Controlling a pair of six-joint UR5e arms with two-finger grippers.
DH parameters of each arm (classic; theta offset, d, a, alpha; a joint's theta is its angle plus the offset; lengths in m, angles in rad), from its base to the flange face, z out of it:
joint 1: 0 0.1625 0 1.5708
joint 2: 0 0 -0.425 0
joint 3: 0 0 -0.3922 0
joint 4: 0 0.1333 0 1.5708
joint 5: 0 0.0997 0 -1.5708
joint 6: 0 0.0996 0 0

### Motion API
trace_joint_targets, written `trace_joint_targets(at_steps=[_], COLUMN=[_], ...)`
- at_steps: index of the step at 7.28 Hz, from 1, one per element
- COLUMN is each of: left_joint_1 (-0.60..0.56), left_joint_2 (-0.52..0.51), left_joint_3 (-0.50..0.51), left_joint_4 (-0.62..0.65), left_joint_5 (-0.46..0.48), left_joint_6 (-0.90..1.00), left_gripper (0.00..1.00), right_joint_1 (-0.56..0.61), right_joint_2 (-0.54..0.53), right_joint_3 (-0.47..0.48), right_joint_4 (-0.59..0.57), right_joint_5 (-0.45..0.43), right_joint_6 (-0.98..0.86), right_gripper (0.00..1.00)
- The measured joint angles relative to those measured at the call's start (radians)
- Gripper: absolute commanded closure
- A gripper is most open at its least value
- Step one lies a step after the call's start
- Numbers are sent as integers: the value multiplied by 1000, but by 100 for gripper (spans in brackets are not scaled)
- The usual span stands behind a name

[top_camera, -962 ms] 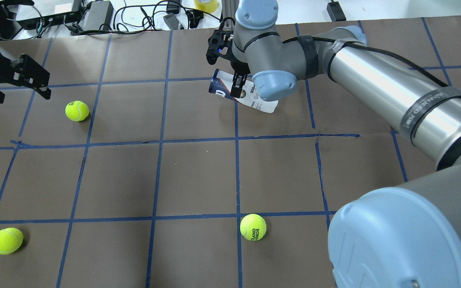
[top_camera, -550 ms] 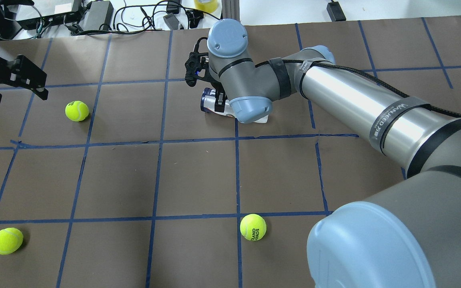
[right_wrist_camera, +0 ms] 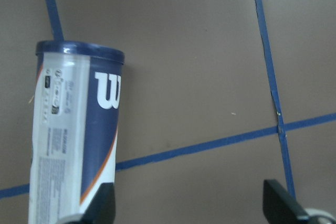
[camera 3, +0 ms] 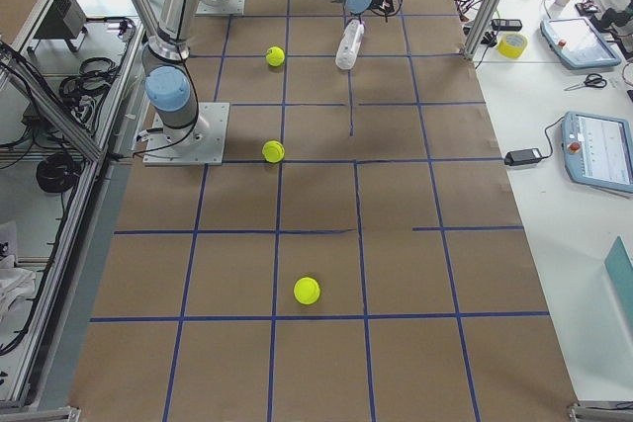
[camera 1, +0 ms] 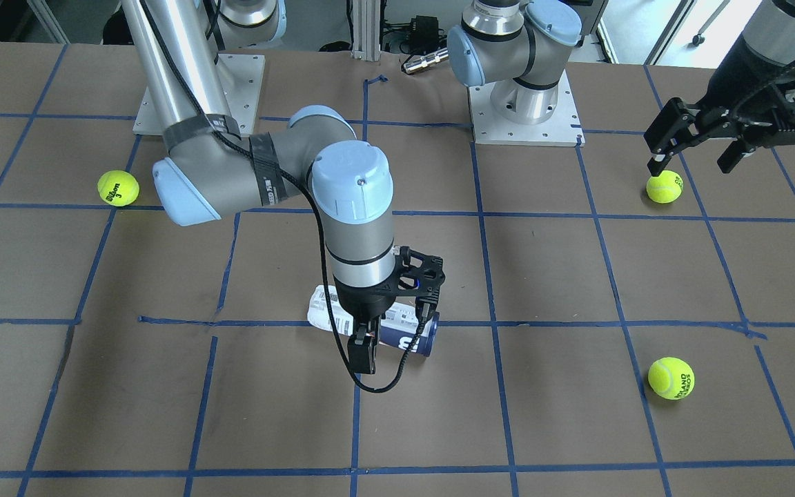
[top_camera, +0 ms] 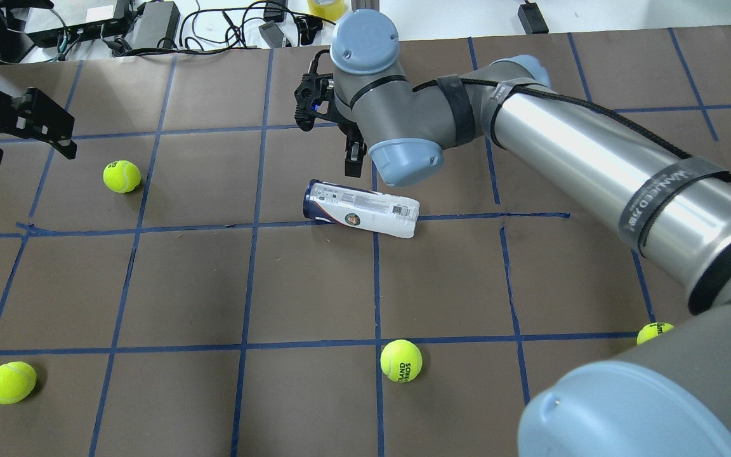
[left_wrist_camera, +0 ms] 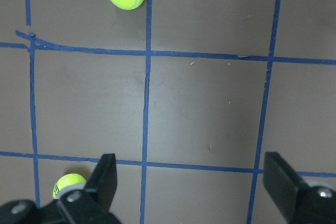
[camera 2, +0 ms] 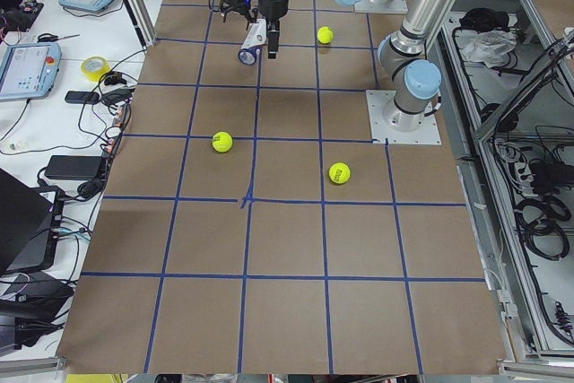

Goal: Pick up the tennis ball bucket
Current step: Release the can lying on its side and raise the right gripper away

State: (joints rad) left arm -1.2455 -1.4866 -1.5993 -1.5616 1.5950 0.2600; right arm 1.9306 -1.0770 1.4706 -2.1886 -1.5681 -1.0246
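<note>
At the far left, my left end effector (left_wrist_camera: 190, 169) hung over the tabletop (top_camera: 188, 285), its two black, blocky fingers spread wide with nothing between them. The tabletop was a matte brown sheet ruled into squares by strips of blue tape (top_camera: 251, 223). Just right of that end effector and a little nearer lay the far-left ball (top_camera: 122, 176), a fuzzy yellow-green sphere. The near-left ball (top_camera: 11, 382), of the same felt and colour with dark print, sat well apart at the near left corner.

Toward the middle, the tennis ball bucket (top_camera: 361, 218) lay on its side on the tabletop, across a crossing of the tape lines. It was a smooth, glossy plastic cylinder. A navy rim closed its left end, followed by a navy band with a white W and a round emblem. A white label with fine print and a barcode ran to its right end.

My right end effector (right_wrist_camera: 190, 205) hovered above the bucket and apart from it. Its fingers stood wide apart and gripped nothing. In the wrist view the bucket lay on the brown sheet beneath one finger, not between the two. My right arm (top_camera: 568, 152) was a polished silver tube with grey joints and pale blue caps.

Nearer and to the right sat the near-middle ball (top_camera: 401, 360), printed in dark letters. The near-right ball (top_camera: 654, 332) was half hidden behind my arm.
</note>
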Motion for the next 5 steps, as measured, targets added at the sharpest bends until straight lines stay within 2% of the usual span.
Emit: trace_joint_targets(at_steps=[2, 5], left_joint_1=[0, -1], left_joint_2=[-1, -8], left_joint_3=[-1, -1], left_joint_4=[0, -2], left_joint_5=[0, -2], left_joint_6=[0, 0], left_gripper=[0, 0], right_joint_1=[-82, -200], right_joint_2=[-61, -153], right_joint_3=[-2, -1], right_joint_4=[91, 117], right_joint_5=[27, 60], right_joint_6=[4, 92], right_gripper=[0, 0])
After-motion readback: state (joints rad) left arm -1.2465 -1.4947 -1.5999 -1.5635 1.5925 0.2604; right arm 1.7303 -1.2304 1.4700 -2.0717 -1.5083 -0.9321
